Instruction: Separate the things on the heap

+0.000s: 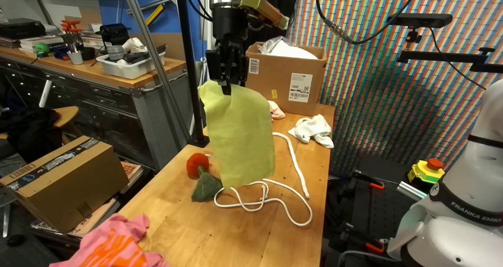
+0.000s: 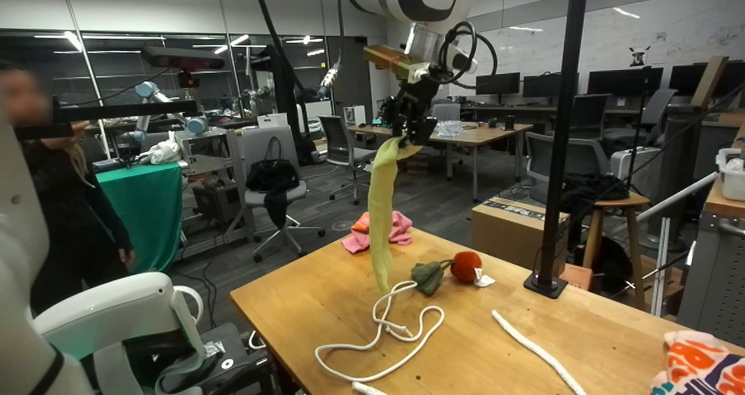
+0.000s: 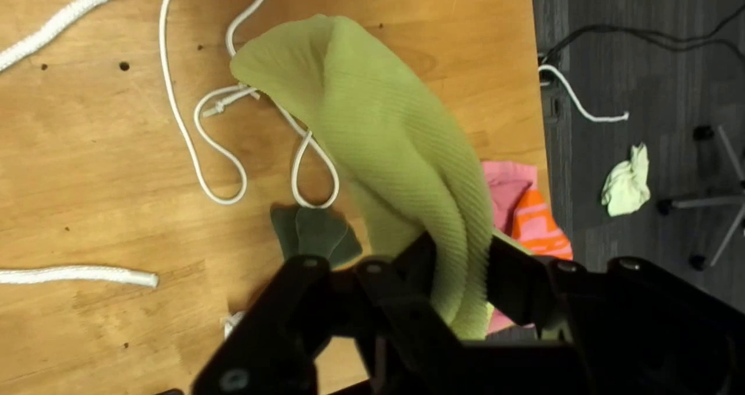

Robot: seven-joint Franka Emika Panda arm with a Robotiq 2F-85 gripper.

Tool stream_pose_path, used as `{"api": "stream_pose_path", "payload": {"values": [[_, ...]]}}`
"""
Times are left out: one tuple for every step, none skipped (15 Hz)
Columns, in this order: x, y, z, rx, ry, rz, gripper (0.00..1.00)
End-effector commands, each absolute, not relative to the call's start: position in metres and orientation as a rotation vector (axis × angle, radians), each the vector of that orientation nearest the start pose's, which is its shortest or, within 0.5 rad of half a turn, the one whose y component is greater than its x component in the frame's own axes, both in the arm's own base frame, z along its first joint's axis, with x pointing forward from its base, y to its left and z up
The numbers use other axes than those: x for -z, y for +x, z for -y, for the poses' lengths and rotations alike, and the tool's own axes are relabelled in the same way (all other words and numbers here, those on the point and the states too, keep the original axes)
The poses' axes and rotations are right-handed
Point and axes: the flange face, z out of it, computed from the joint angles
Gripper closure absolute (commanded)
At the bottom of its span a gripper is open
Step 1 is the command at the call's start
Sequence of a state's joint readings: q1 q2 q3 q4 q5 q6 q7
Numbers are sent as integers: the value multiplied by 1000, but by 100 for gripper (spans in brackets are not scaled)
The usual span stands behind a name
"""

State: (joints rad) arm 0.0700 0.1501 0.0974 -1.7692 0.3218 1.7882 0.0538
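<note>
End effector (image 3: 461,267) tight on yellow-green cloth (image 1: 240,139), with white cloth (image 1: 312,131) near the cardboard box (image 1: 279,78) in an exterior view alone.

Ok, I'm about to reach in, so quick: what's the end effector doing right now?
End effector: closed, holding the ribbed yellow-green cloth, which hangs from it.

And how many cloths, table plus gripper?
4: yellow-green cloth in the gripper; pink-and-orange cloth at a corner of the table; white cloth and patterned cloth near the tabletop cardboard box. More may hide behind the first.
</note>
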Motion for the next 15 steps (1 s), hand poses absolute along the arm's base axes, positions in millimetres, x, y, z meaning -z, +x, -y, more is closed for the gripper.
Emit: {"api": "stream_pose_path", "payload": {"values": [[-468,566,-151,-366,-2797,214,92],[-463,561,-161,-406,-2791,264,92],[-459,556,-171,-439,-2786,307,92],[-453,552,-184,-472,-2777,355,92],[-448,548,-195,-504,-2768,396,92],[-442,543,-208,-541,-2753,441,92],[-436,539,-219,-572,-2742,476,92],[-431,536,-231,-598,-2727,509,92],[-425,533,-240,-624,-2715,534,92],[-418,531,-249,-646,-2698,554,92],[-413,530,-257,-667,-2678,564,92],[-406,529,-263,-688,-2665,570,92],[-398,528,-267,-706,-2651,571,92],[-392,528,-272,-725,-2631,559,92],[-385,528,-276,-738,-2609,537,92]]}}
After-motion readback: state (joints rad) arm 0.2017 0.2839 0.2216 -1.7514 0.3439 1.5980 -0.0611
